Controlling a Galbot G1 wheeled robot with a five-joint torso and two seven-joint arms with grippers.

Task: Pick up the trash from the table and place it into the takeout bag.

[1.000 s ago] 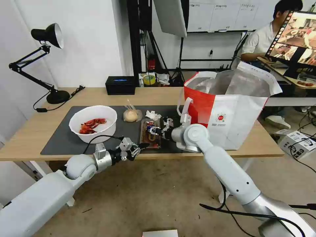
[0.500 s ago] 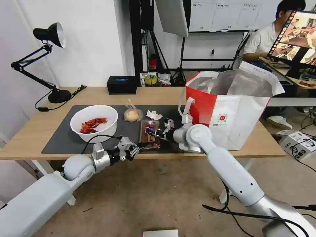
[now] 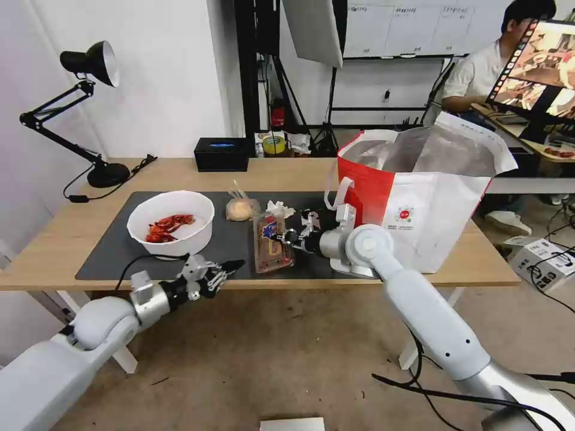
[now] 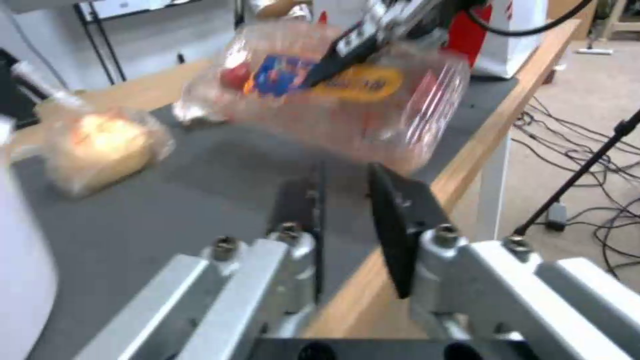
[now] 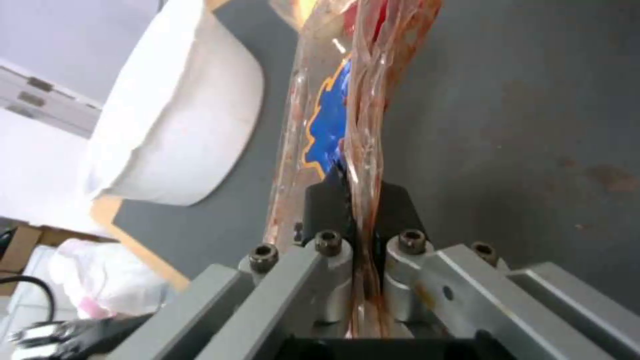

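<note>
While clamped (right end effector point(image 3: 286, 236)): scrap-filled tray point(image 3: 271, 245).

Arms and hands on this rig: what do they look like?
Both arms have glossy white shells with rounded silver joint housings. The left hand and right hand have bare metal linkages with hex bolts and flat black fingers. Thin black cables run along each wrist.

White walls, a bare concrete floor point(image 3: 269, 359), a black desk lamp point(image 3: 90, 60) at the left, a whiteboard point(image 3: 395, 27) behind.
</note>
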